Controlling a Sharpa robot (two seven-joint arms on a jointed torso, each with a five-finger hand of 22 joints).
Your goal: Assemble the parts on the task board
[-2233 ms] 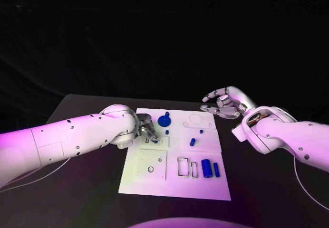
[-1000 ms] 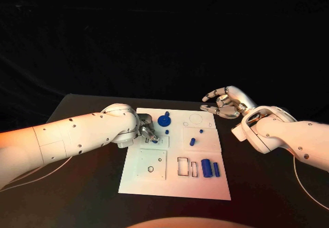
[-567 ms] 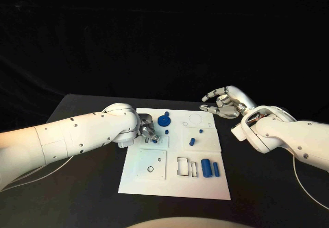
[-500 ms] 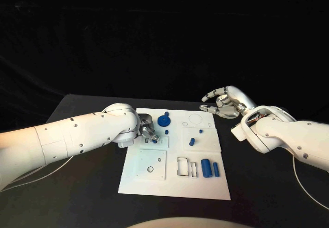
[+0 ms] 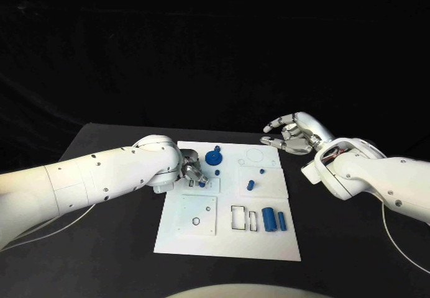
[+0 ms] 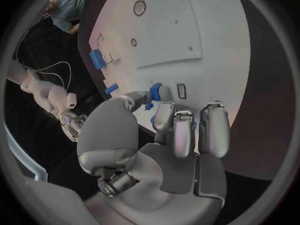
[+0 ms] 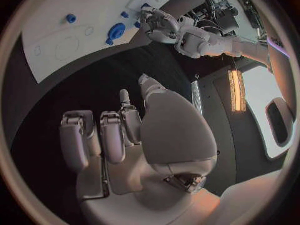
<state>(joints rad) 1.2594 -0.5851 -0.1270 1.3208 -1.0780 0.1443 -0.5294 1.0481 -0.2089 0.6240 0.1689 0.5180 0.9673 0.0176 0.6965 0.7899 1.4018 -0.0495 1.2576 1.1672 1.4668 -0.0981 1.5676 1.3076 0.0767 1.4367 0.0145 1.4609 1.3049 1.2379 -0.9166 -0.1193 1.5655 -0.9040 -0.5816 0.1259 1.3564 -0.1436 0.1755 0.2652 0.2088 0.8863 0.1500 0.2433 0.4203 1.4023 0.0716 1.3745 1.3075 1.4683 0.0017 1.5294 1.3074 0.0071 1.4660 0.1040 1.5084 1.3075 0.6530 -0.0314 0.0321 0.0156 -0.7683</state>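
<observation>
The small blue part [image 6: 155, 92] sits pinched at the tips of the left hand [image 5: 191, 173], low over the task board [image 5: 228, 245] near its left edge; the head view hides most of it behind the fingers, so only a blue speck shows, and whether it touches the board cannot be told. In the left wrist view it reads as a short stub, its long axis running out from the fingertips toward the board. Just beyond those fingertips lies a small dark rectangular slot [image 6: 181, 90]. Farther from the left hand, toward the right one, a round blue part [image 5: 215, 158] stands with a small peg [image 5: 263, 171] and a short blue piece [image 5: 251, 184] near it; two blue cylinders [image 5: 275, 220] lie side by side toward the robot, their long axes running away from it. The right hand [image 5: 292, 136] hovers off the board's far right corner over the bench [image 5: 107, 248], fingers loosely curled and apart, holding nothing.
</observation>
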